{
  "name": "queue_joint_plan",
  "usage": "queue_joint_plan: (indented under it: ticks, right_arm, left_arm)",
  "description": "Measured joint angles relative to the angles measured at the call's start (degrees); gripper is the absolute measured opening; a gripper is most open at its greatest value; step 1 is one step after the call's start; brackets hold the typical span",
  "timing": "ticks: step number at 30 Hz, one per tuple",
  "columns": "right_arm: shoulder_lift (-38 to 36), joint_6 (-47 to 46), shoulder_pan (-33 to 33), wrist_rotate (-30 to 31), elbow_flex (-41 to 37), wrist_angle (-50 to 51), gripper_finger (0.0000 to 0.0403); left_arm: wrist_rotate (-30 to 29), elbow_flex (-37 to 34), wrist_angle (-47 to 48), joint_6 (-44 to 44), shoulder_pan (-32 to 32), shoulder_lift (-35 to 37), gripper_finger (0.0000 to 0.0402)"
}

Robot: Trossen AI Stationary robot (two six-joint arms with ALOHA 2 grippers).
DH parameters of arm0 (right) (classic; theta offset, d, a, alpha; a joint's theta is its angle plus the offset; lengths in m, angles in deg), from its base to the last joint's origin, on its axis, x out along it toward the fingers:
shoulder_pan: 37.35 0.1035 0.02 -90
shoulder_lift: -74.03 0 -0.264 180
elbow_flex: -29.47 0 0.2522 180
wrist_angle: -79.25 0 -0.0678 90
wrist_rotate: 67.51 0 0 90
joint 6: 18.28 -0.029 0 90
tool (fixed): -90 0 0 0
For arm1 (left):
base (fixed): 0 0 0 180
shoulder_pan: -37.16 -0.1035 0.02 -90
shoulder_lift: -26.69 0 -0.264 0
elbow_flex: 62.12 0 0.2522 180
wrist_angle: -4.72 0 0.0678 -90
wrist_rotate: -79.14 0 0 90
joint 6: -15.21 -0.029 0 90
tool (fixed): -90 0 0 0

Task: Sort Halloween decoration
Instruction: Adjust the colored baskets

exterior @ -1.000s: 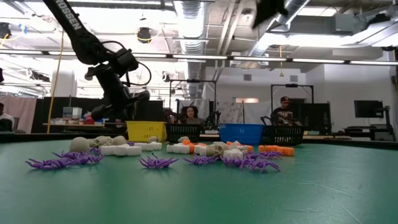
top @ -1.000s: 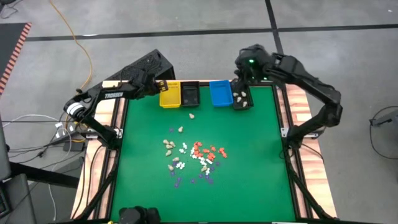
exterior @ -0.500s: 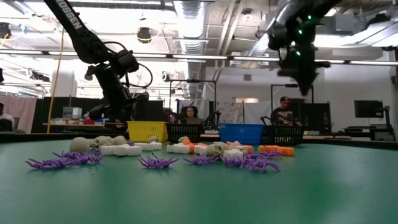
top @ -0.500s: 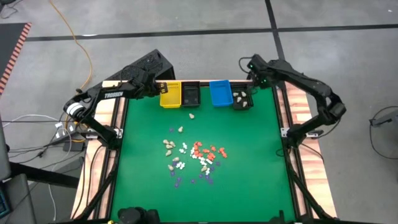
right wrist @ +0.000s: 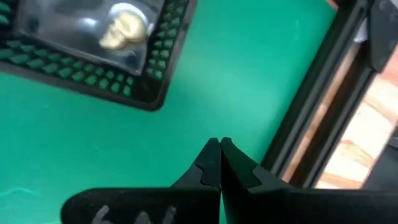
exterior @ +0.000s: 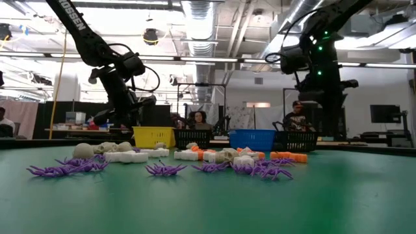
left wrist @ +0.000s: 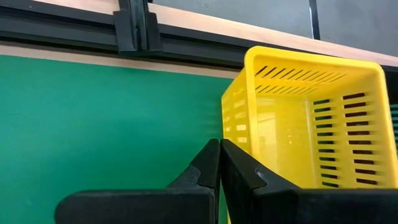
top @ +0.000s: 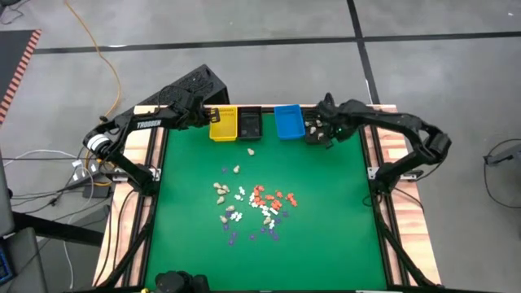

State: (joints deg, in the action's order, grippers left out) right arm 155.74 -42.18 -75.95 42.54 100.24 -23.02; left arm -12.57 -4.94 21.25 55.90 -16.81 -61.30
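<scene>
1. Lying mid-frame in the high view, the decorations (top: pixel 252 203) are found below-left of the right gripper (top: pixel 326 134), shut and empty by the far-right bin (top: pixel 314 129).
2. The left gripper (top: pixel 205 115), closed and empty beside the yellow bin (top: pixel 221 124), is roughly as near.

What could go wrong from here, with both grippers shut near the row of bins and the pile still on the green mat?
1. The right gripper is shut and empty close beside the black slotted bin holding a cream skull figurine; a low sweep could knock that bin.
2. The left gripper sits shut beside the yellow slotted plastic bin and might nudge it.
3. The purple spider pieces lie tangled with neighbours, so one grasp may lift several.
</scene>
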Motion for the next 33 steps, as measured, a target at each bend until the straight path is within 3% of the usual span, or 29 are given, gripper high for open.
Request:
queue_joint_plan:
  ticks: [13,17,21,24,33]
  right_arm:
    - [0.02,-1.14,4.73,-4.20,-0.50,-8.36,0.0020]
    - [0.00,2.54,5.43,-5.18,-0.50,-13.16,0.0020]
    - [-0.01,6.64,7.31,-5.92,-0.50,-18.96,0.0020]
    - [-0.02,9.07,9.00,-9.80,-0.50,-21.31,0.0020]
    - [0.00,10.30,15.11,-12.44,-0.50,-18.35,0.0020]
  left_arm:
    - [1.82,0.00,-0.72,0.47,0.00,0.00,0.0000]
    - [2.95,0.00,-0.98,0.46,0.00,0.71,0.0000]
    - [2.47,0.00,-0.75,0.00,0.00,3.14,0.0000]
    - [-0.18,0.02,0.69,-0.63,-0.06,5.49,0.0000]
    - [-0.46,0.04,4.72,-0.56,-0.08,13.42,0.0000]
